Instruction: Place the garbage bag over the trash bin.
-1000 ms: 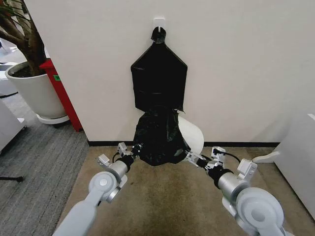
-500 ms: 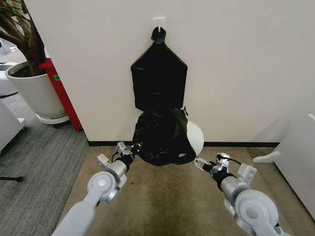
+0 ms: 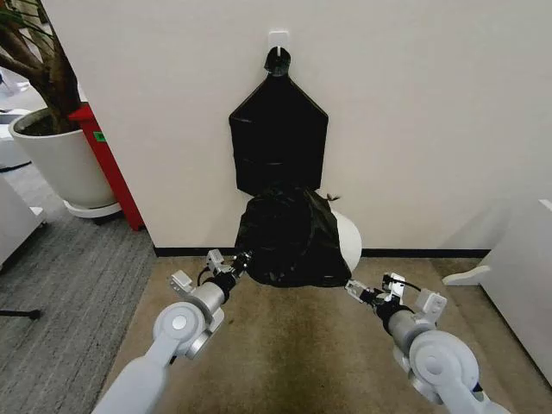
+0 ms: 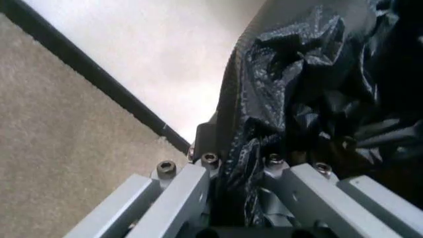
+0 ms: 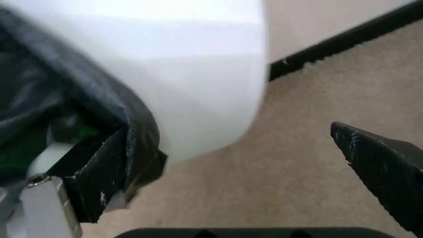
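Crinkly glossy black plastic garbage bag (image 3: 291,237): draped over most of the small round white plastic trash bin (image 3: 348,240), which is standing upright on the tan carpeted floor (image 3: 285,345) at the foot of the cream wall (image 3: 431,121). White bin wall is left exposed on the robot's right side.

Left gripper (image 3: 239,259): positioned at the bag's lower left edge. In the left wrist view, the jaws are seen closed on a gathered fold of the black film (image 4: 278,99).

Right gripper (image 3: 354,288): located on the carpet side of the bin, just below its exposed white wall and touching the bag's lower right edge in the head view. In the right wrist view, the jaws are seen spread wide, with nothing held between them; the bag edge (image 5: 99,124) and white bin wall (image 5: 198,74) are seen close ahead.

Flat black bundle of bags with knotted top (image 3: 278,129): hung from a white wall hook (image 3: 278,39), directly above the bin.

Large white plant pot (image 3: 53,159): at the far left, beside a red panel (image 3: 108,164).
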Robot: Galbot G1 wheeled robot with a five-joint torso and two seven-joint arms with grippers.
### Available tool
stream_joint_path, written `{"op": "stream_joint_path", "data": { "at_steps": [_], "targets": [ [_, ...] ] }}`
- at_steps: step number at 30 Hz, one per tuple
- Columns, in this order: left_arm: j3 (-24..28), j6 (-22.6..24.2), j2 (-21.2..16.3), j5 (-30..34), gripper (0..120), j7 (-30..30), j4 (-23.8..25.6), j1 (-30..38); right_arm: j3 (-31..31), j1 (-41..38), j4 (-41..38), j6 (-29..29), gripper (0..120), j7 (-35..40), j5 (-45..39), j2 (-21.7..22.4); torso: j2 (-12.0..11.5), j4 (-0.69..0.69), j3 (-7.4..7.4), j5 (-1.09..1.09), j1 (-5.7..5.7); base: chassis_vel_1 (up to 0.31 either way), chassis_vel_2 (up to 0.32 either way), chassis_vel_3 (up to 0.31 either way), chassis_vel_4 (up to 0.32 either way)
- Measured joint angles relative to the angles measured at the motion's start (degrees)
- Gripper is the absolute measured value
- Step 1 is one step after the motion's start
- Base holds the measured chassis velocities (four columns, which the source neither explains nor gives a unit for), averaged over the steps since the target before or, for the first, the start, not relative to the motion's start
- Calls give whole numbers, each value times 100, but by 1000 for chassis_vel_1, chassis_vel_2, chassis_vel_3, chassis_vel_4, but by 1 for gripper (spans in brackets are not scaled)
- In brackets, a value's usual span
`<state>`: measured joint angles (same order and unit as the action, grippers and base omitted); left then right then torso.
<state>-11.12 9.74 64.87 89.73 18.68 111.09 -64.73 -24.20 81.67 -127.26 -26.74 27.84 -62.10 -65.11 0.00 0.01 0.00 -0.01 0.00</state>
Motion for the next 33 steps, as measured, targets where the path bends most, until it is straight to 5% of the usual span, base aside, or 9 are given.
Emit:
{"op": "stream_joint_path", "data": {
  "at_steps": [12, 23, 33],
  "targets": [
    [131, 133, 4, -568, 3, 1316, 615, 84, -25, 499, -749, 34, 100, -178, 308, -79, 0, -1, 0, 1, 0, 0, 0, 0, 0],
    [-124, 84, 24, 548, 3, 1357, 656, 121, -191, 668, -407, 220, 100, -603, 415, -62, 0, -1, 0, 1, 0, 0, 0, 0, 0],
    [-146, 117, 7, 832, 3, 1374, 642, 180, -239, 702, -726, 362, 100, -554, 273, -144, 0, 0, 0, 1, 0, 0, 0, 0, 0]
  ]
}}
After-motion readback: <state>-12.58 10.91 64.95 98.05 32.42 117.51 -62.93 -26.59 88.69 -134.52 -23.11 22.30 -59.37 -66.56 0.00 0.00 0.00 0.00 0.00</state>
